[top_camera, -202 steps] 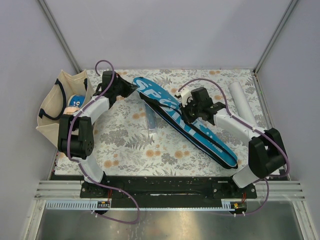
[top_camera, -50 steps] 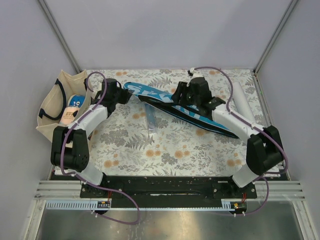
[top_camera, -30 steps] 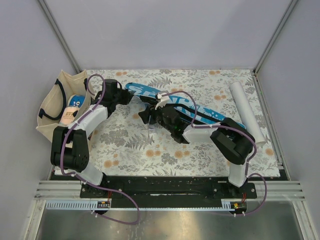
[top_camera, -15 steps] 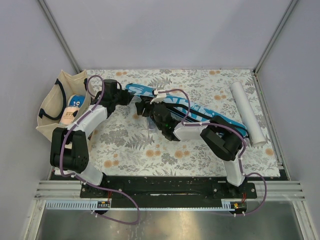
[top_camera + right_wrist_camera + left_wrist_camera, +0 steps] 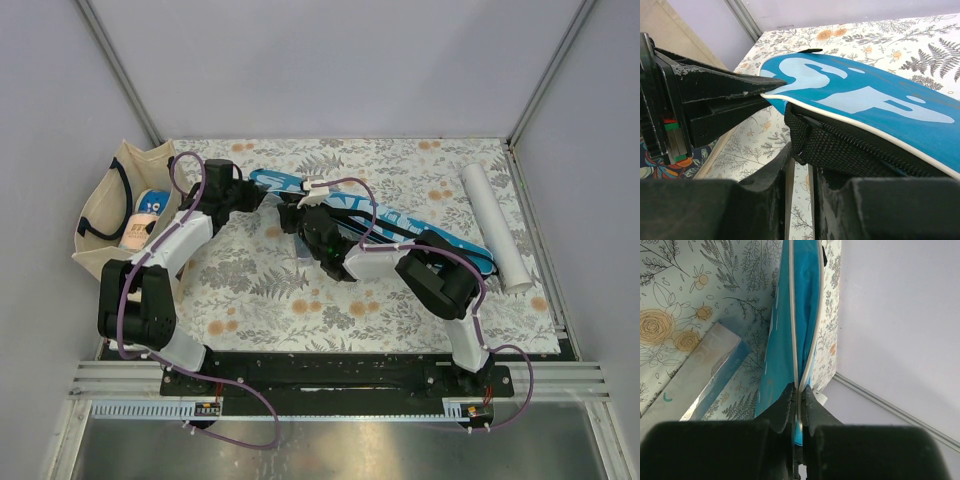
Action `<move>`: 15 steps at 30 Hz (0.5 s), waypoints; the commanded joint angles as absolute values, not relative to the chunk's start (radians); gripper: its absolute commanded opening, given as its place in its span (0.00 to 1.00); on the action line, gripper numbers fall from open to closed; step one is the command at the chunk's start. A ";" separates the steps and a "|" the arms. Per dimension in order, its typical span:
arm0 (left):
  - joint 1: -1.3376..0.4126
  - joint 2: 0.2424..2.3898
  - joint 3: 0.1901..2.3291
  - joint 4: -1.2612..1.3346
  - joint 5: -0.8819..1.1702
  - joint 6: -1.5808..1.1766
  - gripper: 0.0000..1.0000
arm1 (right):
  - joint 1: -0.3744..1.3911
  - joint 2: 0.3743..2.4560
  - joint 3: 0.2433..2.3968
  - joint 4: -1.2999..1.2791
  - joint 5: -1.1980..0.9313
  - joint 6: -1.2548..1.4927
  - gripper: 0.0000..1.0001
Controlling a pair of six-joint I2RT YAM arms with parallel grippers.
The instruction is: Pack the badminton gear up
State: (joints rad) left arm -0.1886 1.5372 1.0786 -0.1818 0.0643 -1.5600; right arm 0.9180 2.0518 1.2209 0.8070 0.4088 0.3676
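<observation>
Blue SPORT cover [image 5: 865,100]: probably light, soft, floppy fabric. Set slantwise across far centre of table [image 5: 260,290]. Far-left piped rim [image 5: 791,315] pinched in left gripper [image 5: 799,390]. Right gripper [image 5: 800,165] nearly closed at black zip edge [image 5: 840,145]; actual hold cannot be told. Best taken by rim.

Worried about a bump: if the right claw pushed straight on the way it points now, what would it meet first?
Probably the black zipped edge of the blue cover, right in front of the right claw; the left claw sits off to one side.
</observation>
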 commanded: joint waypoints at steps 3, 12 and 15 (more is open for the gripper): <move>-0.195 1.479 1.104 -0.167 0.110 -1.574 0.00 | 0.916 2.054 1.267 0.903 0.411 0.322 0.23; -0.195 1.483 1.106 -0.173 0.104 -1.563 0.00 | 0.916 2.052 1.270 0.925 0.364 0.296 0.30; -0.195 1.483 1.103 -0.172 0.104 -1.562 0.00 | 0.916 2.046 1.272 0.922 0.370 0.291 0.31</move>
State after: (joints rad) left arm -0.1886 1.5307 1.0786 -0.1898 0.0635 -1.5600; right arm 0.9180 2.0567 1.2213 0.8284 0.3721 0.3225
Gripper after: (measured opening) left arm 0.049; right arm 0.302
